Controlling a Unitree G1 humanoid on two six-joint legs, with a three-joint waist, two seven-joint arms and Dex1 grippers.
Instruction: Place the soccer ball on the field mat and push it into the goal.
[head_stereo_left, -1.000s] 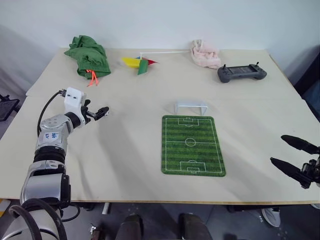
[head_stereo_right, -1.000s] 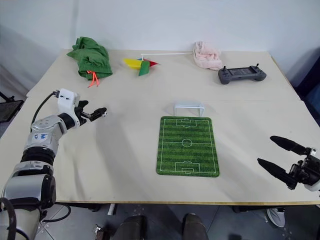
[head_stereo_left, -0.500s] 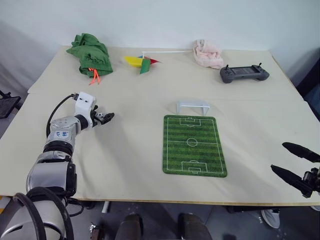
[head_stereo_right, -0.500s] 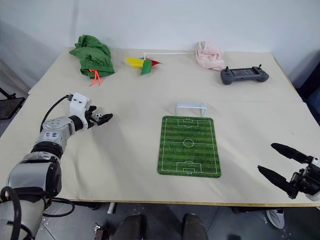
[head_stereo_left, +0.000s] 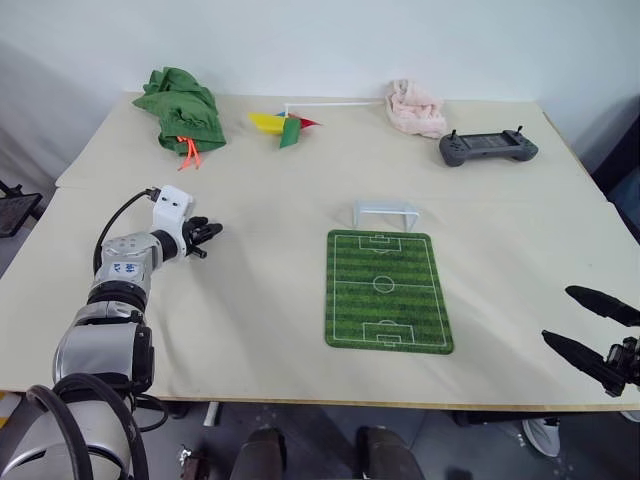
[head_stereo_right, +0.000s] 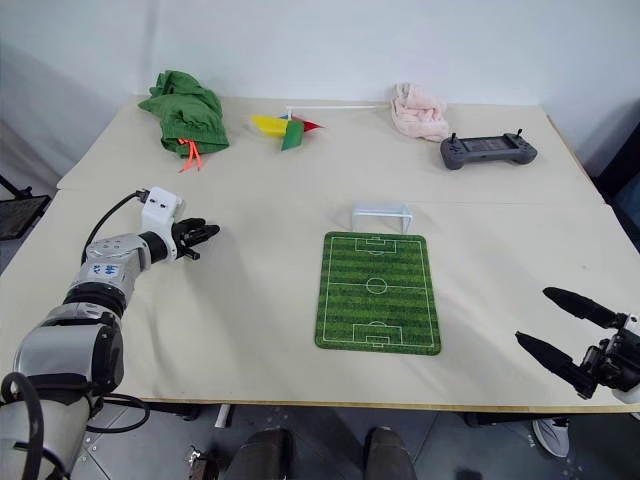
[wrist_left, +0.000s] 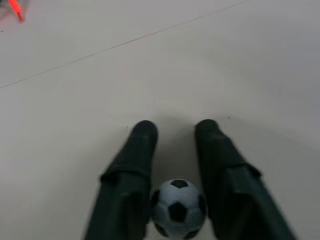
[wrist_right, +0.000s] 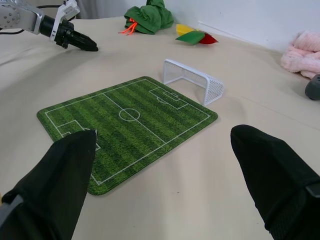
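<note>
Head view: left gripper hovers over bare table, well left of the field mat; the goal touches the mat's far edge. Left wrist view: 2 fingers pinch the soccer ball. Right wrist view: right gripper spread wide, holding nothing.

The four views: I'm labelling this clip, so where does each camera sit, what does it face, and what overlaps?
Eye views: on the head, looking down over the table; left arm and right gripper show.
Left wrist view: along the left gripper shut on the ball.
Right wrist view: between open fingers, toward mat and goal.
Shared: mat, goal and left gripper appear in eye and right wrist views.
</note>
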